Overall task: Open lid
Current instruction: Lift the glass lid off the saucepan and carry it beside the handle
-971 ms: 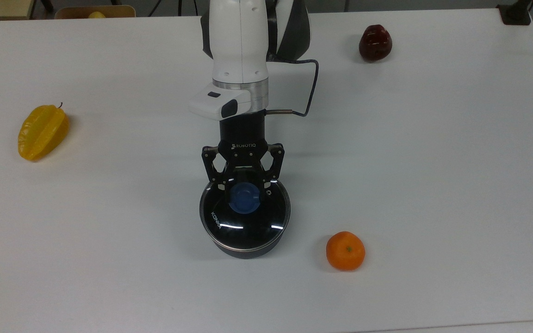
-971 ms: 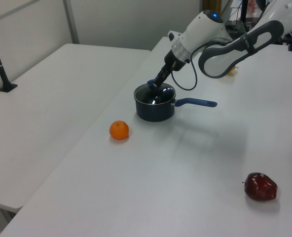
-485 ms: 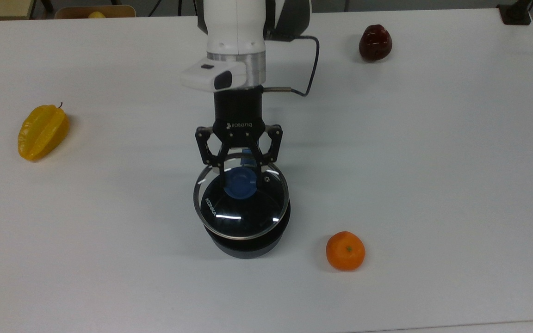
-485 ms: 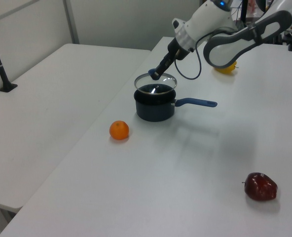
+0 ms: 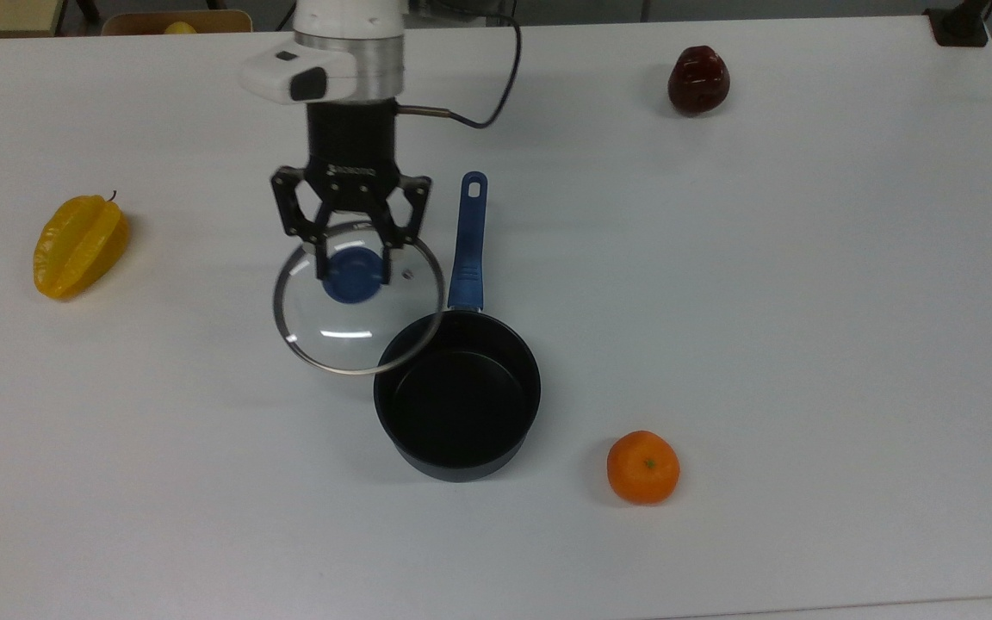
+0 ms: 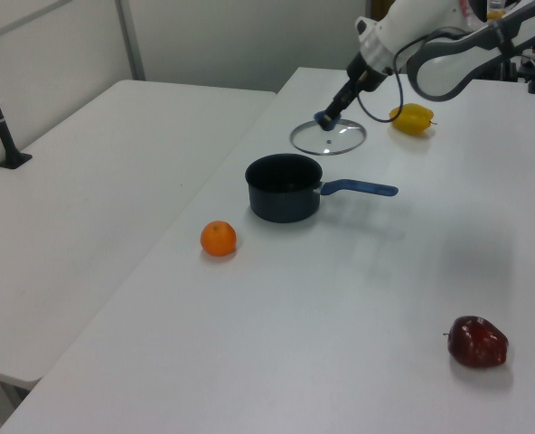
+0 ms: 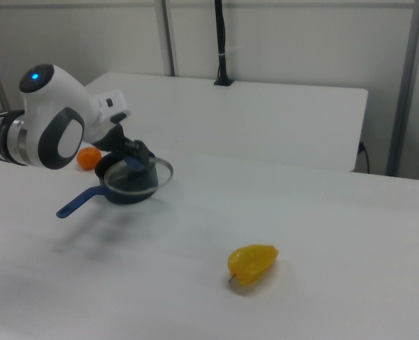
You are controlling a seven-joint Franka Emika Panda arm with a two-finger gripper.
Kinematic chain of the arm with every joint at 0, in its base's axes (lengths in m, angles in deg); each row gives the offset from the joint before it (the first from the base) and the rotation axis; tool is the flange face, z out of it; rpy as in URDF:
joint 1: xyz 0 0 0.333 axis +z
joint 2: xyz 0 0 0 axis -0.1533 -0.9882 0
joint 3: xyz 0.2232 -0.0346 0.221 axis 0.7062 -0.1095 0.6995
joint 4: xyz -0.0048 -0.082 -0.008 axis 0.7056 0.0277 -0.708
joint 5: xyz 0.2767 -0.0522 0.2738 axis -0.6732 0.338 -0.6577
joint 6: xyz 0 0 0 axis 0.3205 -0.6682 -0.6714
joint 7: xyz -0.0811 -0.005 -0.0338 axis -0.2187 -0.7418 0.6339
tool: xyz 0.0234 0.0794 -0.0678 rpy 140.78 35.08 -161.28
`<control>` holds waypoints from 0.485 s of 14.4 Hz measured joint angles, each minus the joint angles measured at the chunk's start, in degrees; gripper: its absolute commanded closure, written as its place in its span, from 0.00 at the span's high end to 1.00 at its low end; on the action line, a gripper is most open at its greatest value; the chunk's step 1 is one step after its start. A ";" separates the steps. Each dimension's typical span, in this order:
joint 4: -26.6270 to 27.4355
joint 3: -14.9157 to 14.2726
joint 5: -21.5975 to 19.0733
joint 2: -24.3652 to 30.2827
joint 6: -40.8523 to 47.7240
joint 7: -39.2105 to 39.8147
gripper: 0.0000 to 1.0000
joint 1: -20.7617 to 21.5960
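With the gripper (image 5: pixel 352 274) clamped on the knob of the lid (image 5: pixel 358 297) mid-air, a slack grip could drop it onto the saucepan (image 5: pixel 457 405).

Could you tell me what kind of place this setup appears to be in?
Probably a robotics lab: a robot arm's hand holds a glass lid beside a saucepan on a plain white table, with fruit like an orange scattered as test props.
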 measured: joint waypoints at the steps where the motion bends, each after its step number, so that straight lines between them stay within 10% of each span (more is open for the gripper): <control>1: 1.53 -0.03 0.00 1.01 1.78 0.01 0.35 -1.08; 7: 7.53 0.00 0.20 0.60 4.04 0.20 0.35 -3.72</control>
